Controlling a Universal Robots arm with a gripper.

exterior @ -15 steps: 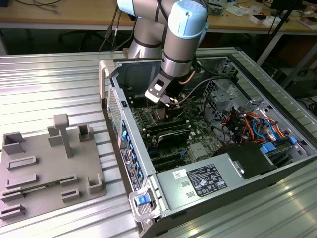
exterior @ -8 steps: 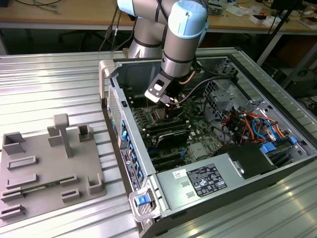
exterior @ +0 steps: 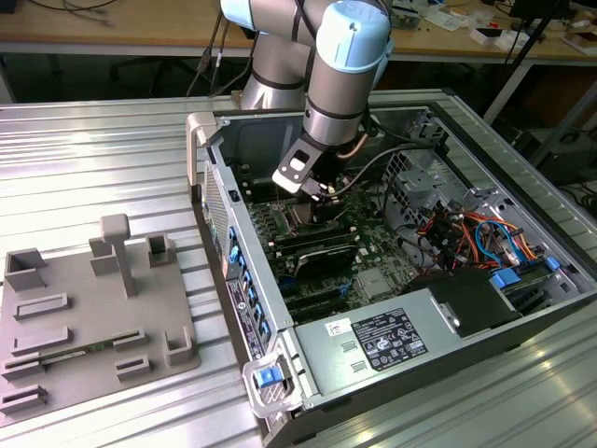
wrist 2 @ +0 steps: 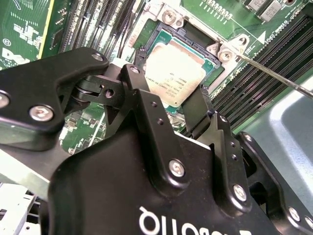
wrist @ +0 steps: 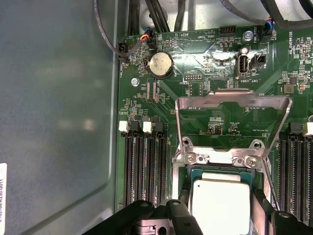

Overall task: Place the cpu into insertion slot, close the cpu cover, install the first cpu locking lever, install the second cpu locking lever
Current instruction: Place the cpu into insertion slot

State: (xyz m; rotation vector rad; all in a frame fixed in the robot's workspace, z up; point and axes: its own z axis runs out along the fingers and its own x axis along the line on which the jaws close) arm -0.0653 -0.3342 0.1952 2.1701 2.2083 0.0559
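**Chip held right over its socket**

My claw (wrist 2: 168,87) is pinching the cpu (wrist 2: 171,73) by two sides, right over the insertion slot (wrist 2: 185,35). I cannot tell if the chip is all the way down. The cpu cover (wrist: 195,100) is flipped open. The chip has tiny grey writing on top, and the claw hides its near edge. A white sticker (exterior: 378,341) with print lies inside the computer case (exterior: 233,245)
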